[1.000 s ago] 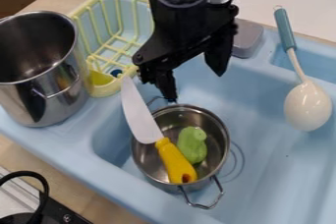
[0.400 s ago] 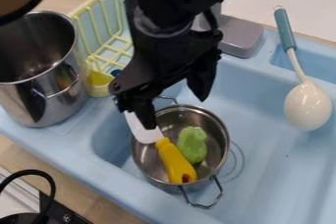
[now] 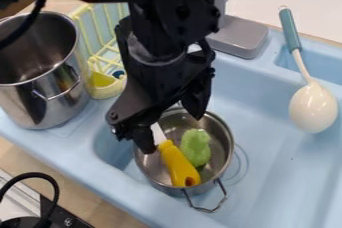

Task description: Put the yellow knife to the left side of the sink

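The gripper [image 3: 172,133] hangs over the small metal pot, open, one finger at the pot's left rim and the other over its back part. The yellow knife [image 3: 179,166] lies in the pot with its yellow handle low in it; most of its white blade is hidden behind the gripper. Between the two fingertips is the place where blade and handle meet. The blue sink [image 3: 280,172] holds the pot near its left wall.
A green toy [image 3: 195,147] sits beside the knife in the small pot [image 3: 228,147]. At the left stand a tall metal pot [image 3: 47,92] and a yellow dish rack [image 3: 107,92]. A spoon [image 3: 312,108] lies at the right, the grey faucet base [image 3: 240,36] at the back.
The gripper has moved down and to the left, from behind the small pot to over it, and now covers most of the knife's blade. The knife and pot have stayed in place.
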Controlling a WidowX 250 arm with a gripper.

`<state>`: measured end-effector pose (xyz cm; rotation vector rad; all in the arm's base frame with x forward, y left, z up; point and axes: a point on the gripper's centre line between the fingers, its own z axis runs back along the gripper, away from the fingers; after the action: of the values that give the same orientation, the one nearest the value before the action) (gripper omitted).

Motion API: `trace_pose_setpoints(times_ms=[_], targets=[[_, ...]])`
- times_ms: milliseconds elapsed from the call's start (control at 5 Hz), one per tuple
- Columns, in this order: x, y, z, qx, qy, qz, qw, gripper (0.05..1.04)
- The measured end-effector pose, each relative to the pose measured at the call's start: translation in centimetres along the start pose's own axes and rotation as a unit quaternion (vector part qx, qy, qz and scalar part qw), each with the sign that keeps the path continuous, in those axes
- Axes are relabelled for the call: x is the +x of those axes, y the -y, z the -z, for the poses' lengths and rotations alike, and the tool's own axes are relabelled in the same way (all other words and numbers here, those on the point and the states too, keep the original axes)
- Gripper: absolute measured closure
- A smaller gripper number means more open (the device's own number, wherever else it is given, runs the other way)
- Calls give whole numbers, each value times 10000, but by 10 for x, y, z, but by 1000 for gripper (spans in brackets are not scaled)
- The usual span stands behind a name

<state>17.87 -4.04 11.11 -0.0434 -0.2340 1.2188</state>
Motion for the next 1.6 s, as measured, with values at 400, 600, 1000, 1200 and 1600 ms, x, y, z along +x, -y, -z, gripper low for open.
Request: trace_pose_setpoints(times_ms=[400,600,1000,1200,1600], targets=[[3,-16,6,-10,-22,-254,9997,92],[5,-13,12,33,7,-269,9996,92],[10,-13,26,299,88,-443,9985,92],[12,-12,29,387,142,-538,9977,92],[7,-8,40,551,120,-467,9973,380]])
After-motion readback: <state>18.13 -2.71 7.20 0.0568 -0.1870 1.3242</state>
